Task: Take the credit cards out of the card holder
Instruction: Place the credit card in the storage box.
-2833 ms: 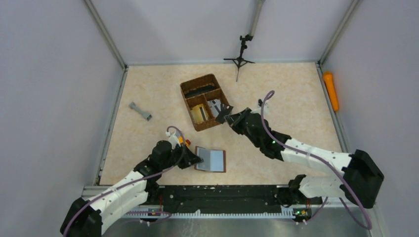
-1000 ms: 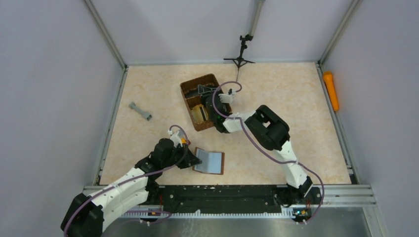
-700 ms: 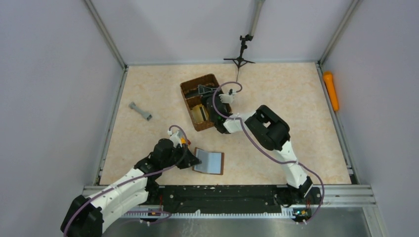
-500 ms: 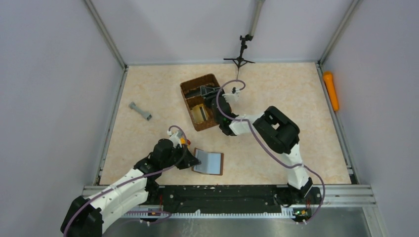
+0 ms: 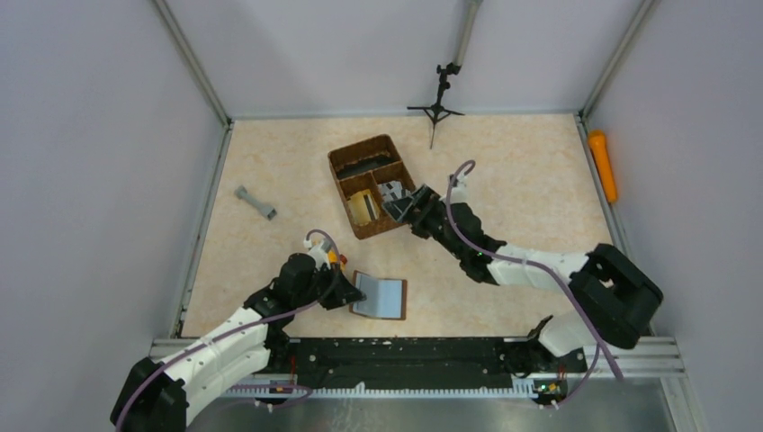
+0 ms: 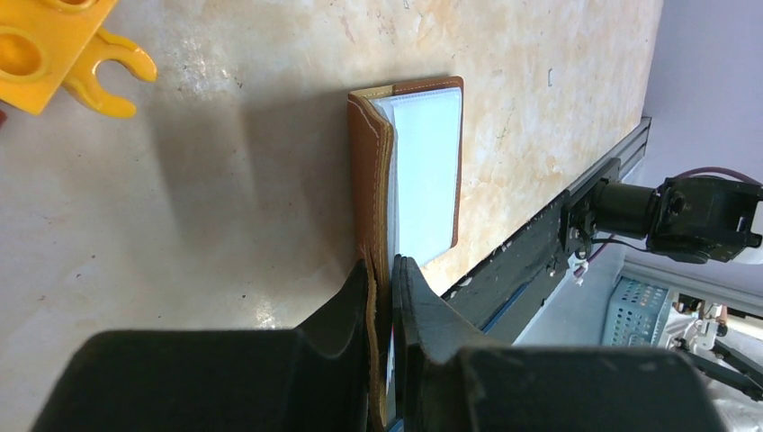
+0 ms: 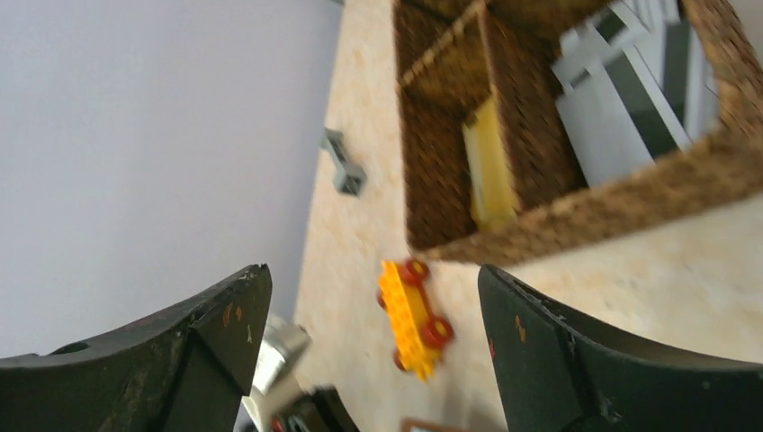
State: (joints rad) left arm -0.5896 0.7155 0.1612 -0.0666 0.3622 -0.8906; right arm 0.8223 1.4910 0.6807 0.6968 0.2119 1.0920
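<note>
Tightly, the left gripper pinched the smooth leather wallet, and the right gripper stood wide open by the woven basket.

Pale lilac-grey walls close in on 3 sides here, evenly lit, with only soft shadows. The beige marbled worktop runs wall to wall, aluminium posts rising from its 2 far corners. A black rail lines the near edge, and a small black tripod stands at the far edge.
</note>
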